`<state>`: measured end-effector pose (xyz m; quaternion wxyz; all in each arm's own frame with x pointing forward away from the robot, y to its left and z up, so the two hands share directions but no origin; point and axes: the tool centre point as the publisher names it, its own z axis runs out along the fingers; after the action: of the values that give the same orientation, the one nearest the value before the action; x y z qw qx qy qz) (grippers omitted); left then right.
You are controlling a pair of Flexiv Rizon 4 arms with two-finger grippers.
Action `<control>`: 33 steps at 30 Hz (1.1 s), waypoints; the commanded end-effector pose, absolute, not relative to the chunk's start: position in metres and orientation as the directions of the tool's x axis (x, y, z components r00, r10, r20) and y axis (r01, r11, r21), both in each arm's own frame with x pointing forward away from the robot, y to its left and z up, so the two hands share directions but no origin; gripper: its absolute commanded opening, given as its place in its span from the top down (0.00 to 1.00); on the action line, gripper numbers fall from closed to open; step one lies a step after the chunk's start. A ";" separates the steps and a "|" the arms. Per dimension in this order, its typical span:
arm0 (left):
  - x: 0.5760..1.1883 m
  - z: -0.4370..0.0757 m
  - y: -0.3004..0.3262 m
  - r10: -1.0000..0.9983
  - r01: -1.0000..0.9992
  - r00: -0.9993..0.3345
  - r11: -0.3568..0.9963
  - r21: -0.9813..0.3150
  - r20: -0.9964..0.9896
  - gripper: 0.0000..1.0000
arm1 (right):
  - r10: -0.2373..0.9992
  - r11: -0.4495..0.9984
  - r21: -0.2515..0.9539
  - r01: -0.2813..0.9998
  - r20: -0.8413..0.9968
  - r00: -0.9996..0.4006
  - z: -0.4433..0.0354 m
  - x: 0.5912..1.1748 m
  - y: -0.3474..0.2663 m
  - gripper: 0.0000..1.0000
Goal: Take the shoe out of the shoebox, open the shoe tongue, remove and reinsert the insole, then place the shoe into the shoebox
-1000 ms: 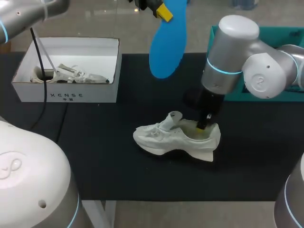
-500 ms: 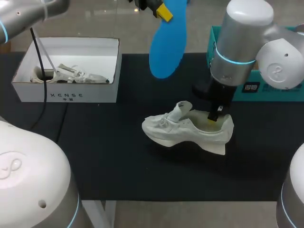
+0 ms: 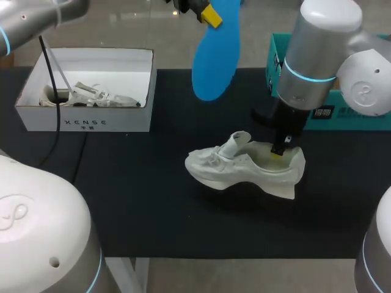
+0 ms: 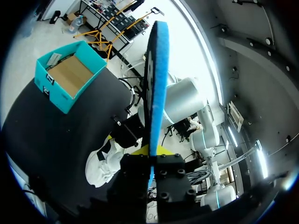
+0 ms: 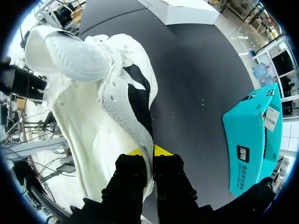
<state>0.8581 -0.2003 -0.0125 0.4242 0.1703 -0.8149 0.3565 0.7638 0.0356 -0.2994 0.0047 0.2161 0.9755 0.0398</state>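
Head view: left gripper (image 3: 204, 11) cut off at view's edge, clenched on blue insole (image 3: 214, 55). Right wrist view: right gripper (image 5: 148, 150) grasps shoe (image 5: 107, 107) at the collar, yellow tips mostly hidden.

Your white shoe (image 3: 244, 168) is at mid-worktop (image 3: 153, 201), toe toward the white shoebox (image 3: 85, 125), tongue standing up, its heel collar pinched in the right end effector (image 3: 278, 152). The blue insole (image 3: 214, 55) hangs upright in the air, clamped at its upper end by the left end effector (image 3: 208, 13). The shoebox lies open at the worktop's far left, with the other white shoe inside.
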 end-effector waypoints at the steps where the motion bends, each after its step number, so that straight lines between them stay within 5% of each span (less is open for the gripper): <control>1: 0.859 -0.013 -0.200 0.026 -0.579 -0.582 0.689 -0.436 0.813 1.00 | 0.423 0.903 0.080 0.422 0.006 -0.906 -0.299 0.763 0.035 1.00; 4: 0.859 -0.013 -0.200 0.026 -0.579 -0.582 0.689 -0.436 0.813 1.00 | 0.693 0.713 -0.097 0.694 -0.054 -0.719 -0.309 0.758 0.035 1.00; 10: 0.859 -0.013 -0.200 0.026 -0.579 -0.582 0.689 -0.436 0.813 1.00 | 0.939 0.302 -0.082 0.950 -0.146 -0.311 -0.321 0.734 0.037 1.00; 22: 0.859 -0.013 -0.200 0.026 -0.579 -0.582 0.689 -0.436 0.813 1.00 | 0.989 -0.118 0.046 0.992 -0.087 0.122 -0.317 0.682 0.026 1.00; 33: 0.859 -0.013 -0.200 0.026 -0.579 -0.582 0.689 -0.436 0.813 1.00 | 0.986 -0.165 0.086 0.983 -0.004 0.166 -0.322 0.669 0.013 1.00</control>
<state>0.8581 -0.2003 -0.0125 0.4242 0.1703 -0.8149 0.3565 0.6763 0.0219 -0.3230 0.0266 0.6517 0.7575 -0.0259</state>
